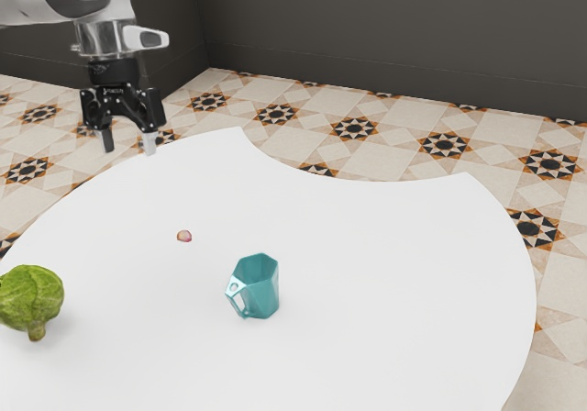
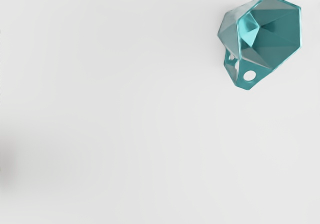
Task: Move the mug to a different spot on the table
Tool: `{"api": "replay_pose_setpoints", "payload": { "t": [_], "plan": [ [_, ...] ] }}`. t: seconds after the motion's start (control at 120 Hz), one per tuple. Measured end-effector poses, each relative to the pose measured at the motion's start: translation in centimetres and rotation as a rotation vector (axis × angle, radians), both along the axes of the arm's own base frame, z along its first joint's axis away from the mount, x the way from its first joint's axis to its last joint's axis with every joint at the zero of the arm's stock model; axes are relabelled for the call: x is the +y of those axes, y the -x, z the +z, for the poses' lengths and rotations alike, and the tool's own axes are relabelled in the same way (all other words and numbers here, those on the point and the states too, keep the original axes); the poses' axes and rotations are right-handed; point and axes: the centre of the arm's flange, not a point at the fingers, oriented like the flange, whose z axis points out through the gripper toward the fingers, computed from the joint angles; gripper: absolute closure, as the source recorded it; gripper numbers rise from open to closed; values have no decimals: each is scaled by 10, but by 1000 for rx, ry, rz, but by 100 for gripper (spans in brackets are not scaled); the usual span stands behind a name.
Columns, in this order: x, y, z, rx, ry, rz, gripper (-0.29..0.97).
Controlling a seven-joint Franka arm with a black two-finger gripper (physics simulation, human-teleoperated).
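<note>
While my gripper [image 1: 128, 143] hangs above the far edge of the white table [image 1: 385, 246], fingers apart and empty, the teal mug [image 1: 254, 287] stands upright well away from it, near the table's middle, with its handle [image 1: 236, 294] toward the exterior view's left. From my wrist camera the mug [image 2: 260, 39] sits off-centre, so I judge I should first bring it squarely under my hand. Then I should turn so my fingers meet opposite flat facets, clear of the handle, and descend straight. The pink scrap [image 1: 185, 236] and green vegetable [image 1: 29, 299] lie apart, so neither should interfere.
</note>
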Motion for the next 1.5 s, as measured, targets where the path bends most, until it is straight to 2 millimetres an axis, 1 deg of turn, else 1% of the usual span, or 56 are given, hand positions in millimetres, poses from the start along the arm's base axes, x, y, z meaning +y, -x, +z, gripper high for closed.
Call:
{"api": "replay_pose_setpoints", "payload": {
  "t": [0.092,0.133,0.167,0.2,0.292,0.342,0.392,0.442,0.517,0.583,0.633,0.75,0.842,0.992,1.233,1.375,1.5],
  "plan": [
    [-8,-1,2,-103,-11,-23,2],
    [-13,6,-6,-136,-14,-35,2],
    [-19,15,-23,-150,-14,-46,2],
    [-27,22,-45,-161,-12,-62,2],
    [-58,43,-118,-180,-11,-120,2],
    [-68,52,-154,-195,-13,-139,3],
    [-76,61,-183,-217,-16,-155,3],
    [-85,72,-209,-241,-19,-180,4],
    [-96,87,-238,-282,-20,-229,4],
    [-113,97,-257,-315,-18,-291,5],
    [-119,97,-269,-339,-21,-321,5],
    [-127,90,-295,-387,-32,-368,5],
    [-129,84,-308,-427,-39,-388,5],
    [-131,77,-323,-480,-51,-411,6],
    [-132,66,-313,-609,-66,-415,21],
    [-139,69,-312,-636,-63,-410,27],
    [-138,70,-311,-650,-61,-389,32]
  ]
}}
